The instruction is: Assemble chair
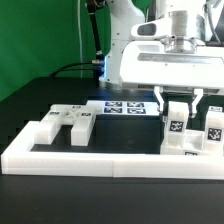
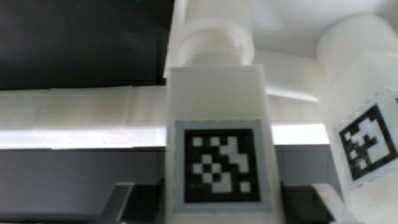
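Well off to the exterior view's left of the jaws, a blocky tagged slab (image 1: 68,122) of the chair lies on the desk (image 1: 25,105), inside the border rail (image 1: 100,160). The marker board (image 1: 125,107) sits behind it, nearer the jaws. The jaws are drawn partly together on an upright tagged bar (image 1: 177,128), pinching it from both sides. Just to their right stands another tagged part (image 1: 213,128); whether the two touch I cannot tell. I'd judge this a leg-fitting step, and the next move calls for letting go of the bar.

Arm (image 1: 172,45) down from above, wrist tilted — jaws pointing down at a slant, closed tight on chair part (image 1: 177,128).
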Robot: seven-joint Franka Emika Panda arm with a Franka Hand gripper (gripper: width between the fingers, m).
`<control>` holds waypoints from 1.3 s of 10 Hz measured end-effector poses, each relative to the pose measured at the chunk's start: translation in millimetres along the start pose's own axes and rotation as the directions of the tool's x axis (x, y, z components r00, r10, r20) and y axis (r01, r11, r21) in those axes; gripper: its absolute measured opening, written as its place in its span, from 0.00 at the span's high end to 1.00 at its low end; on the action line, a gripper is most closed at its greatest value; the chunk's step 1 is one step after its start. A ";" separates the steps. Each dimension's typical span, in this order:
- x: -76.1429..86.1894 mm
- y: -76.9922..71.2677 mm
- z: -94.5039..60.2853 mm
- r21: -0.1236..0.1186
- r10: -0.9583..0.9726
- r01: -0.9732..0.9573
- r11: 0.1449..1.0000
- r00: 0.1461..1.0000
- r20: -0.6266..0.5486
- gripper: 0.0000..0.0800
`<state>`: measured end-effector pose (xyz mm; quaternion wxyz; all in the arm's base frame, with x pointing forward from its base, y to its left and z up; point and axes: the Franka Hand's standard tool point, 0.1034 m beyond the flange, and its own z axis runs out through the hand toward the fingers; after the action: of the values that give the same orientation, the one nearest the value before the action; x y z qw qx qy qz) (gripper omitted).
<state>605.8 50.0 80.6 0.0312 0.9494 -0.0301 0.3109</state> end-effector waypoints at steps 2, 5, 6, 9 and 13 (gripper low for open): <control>-0.1 0.5 0.3 -0.001 0.000 0.000 1.000 1.000 -0.007 0.64; -1.3 -1.7 -0.5 -0.009 0.028 -0.028 1.000 1.000 0.013 0.64; -1.4 -1.6 0.2 -0.008 0.028 -0.028 1.000 0.999 0.024 0.64; -4.8 -1.8 1.6 -0.009 0.025 -0.025 1.000 0.999 0.039 0.32; -4.1 0.8 0.9 -0.009 0.007 -0.007 1.000 0.999 0.047 0.19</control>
<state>603.0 49.3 77.5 0.0334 0.9562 -0.0354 0.2887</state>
